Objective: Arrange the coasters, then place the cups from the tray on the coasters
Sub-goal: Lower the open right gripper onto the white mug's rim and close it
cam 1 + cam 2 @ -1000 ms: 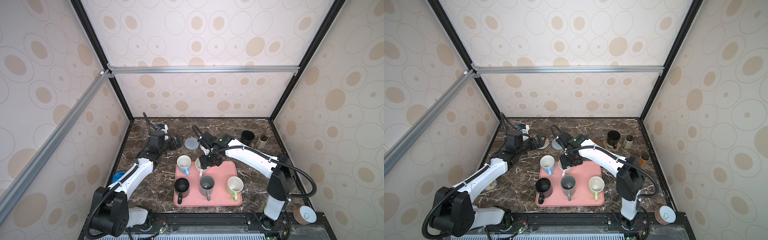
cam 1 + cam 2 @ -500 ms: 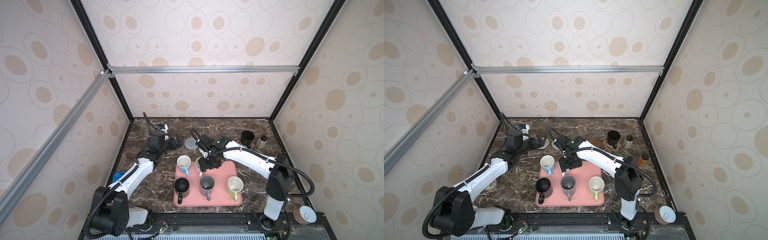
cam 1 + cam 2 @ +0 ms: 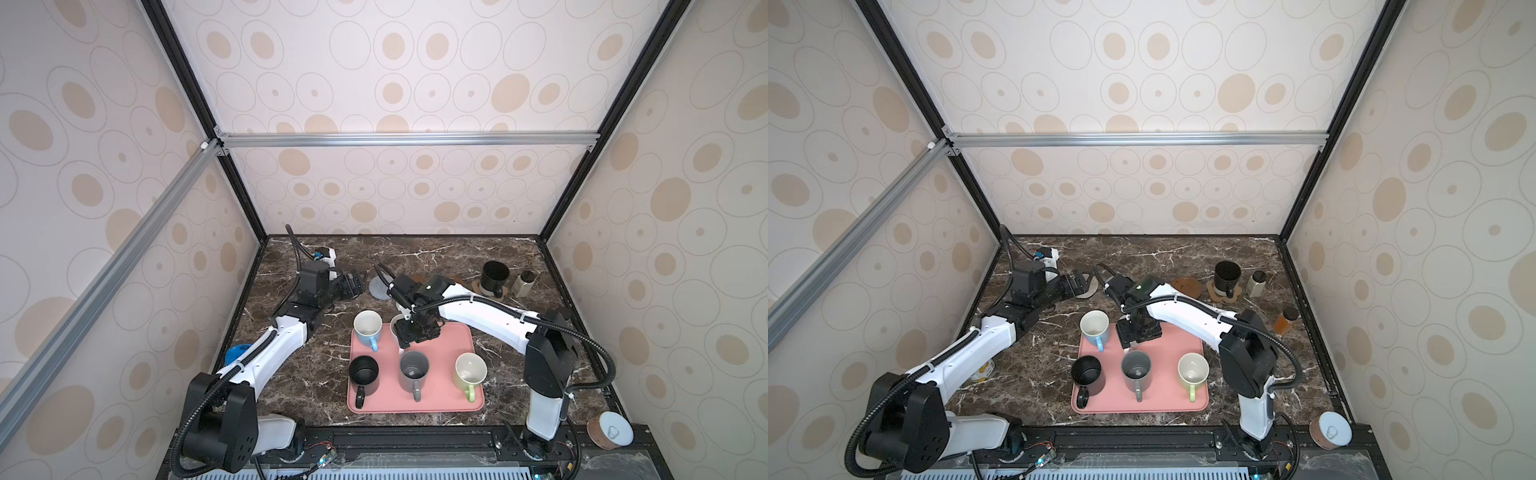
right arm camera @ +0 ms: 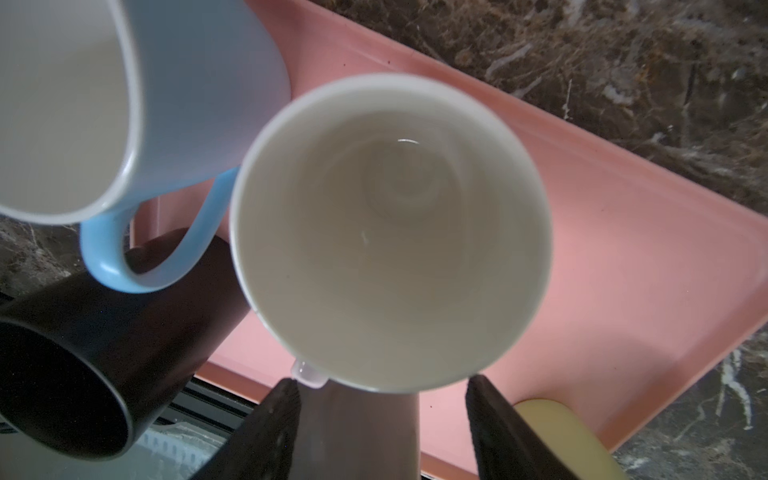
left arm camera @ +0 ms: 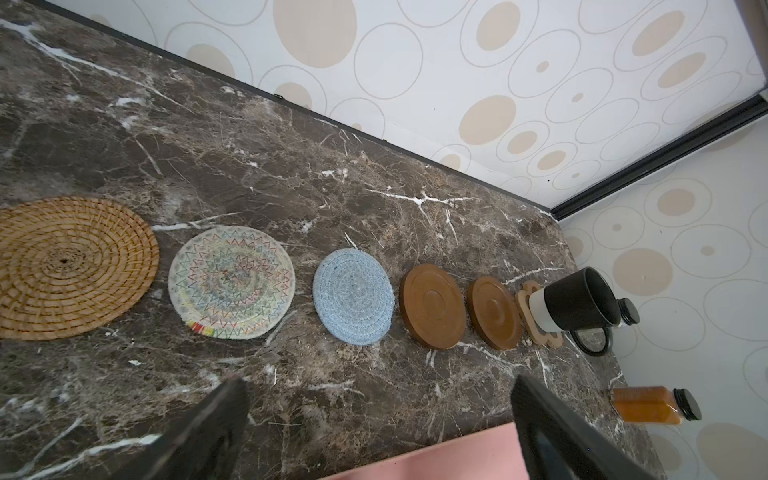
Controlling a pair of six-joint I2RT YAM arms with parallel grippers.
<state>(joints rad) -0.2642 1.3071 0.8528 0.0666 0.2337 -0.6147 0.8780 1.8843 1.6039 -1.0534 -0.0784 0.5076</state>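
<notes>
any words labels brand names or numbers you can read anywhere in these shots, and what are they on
No text can be read in any view.
White-lidded can: a faint outline mark on the lid, too small to tell whether it holds letters.
Cream can: dark marks on its side, too blurred to read.
Small pale bottle: nothing legible on it.
Amber bottle: no label shows.

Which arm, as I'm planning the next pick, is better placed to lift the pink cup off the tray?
Right. The right end effector straddles the pink cup; the left end effector hangs open by the coasters, clear of the tray.
</notes>
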